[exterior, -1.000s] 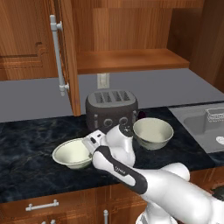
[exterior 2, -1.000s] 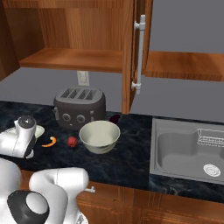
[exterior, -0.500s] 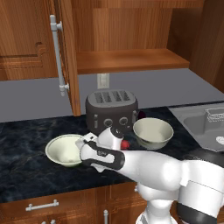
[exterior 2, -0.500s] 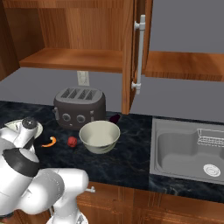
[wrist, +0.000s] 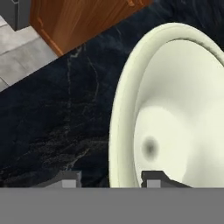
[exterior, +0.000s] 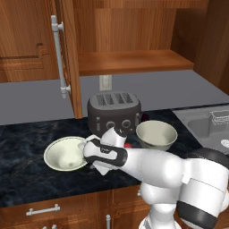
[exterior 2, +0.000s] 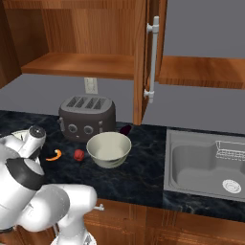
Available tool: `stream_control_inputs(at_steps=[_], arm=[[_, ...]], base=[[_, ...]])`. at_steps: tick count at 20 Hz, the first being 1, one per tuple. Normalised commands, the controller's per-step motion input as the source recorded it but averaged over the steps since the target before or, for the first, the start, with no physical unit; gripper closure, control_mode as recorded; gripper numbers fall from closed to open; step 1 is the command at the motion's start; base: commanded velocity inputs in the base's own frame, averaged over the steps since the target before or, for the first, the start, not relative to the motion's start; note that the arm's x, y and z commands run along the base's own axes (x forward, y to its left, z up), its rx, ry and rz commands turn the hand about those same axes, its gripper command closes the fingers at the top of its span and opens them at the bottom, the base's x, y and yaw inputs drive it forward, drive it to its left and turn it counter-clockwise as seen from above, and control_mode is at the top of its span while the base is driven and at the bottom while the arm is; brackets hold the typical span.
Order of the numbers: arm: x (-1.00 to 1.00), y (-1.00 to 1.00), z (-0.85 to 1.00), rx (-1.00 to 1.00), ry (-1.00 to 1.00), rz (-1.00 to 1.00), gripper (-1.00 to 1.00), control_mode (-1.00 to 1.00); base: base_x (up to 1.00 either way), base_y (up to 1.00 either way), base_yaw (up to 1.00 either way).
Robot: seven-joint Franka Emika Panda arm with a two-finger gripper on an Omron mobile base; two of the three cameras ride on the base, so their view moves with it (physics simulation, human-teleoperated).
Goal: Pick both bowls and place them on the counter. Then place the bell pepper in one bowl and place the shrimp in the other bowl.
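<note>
From the left base view I see the shallow bowl (exterior: pixel 66 154) on the counter (exterior: pixel 27 172), the deeper bowl (exterior: pixel 155 134) beside the toaster (exterior: pixel 114 110).

From the right base view, the shrimp (exterior 2: pixel 54 155) and the bell pepper (exterior 2: pixel 79 154) lie on the counter left of the deeper bowl.

In the hand view my gripper (wrist: pixel 109 180) stands parted, one finger on each side of the shallow bowl's rim, not squeezing it.

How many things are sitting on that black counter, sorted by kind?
Bowls: 2, the wide bowl and the deep bowl
Food bits: 3, the red pepper, the orange shrimp and the dark purple one
Toasters: 1, the toaster
Total: 6, all on the counter
</note>
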Motion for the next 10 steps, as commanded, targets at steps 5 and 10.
stream_control_inputs(at_steps=[5, 10], arm=[[-0.18, 0.0, 0.27, 0.0, 0.0, -0.05, -1.0, -1.0], [-0.18, -0.05, 0.42, 0.0, 0.0, -0.07, -1.0, -1.0]], base=[[0.0, 0.0, 0.0], [0.0, 0.0, 0.0]])
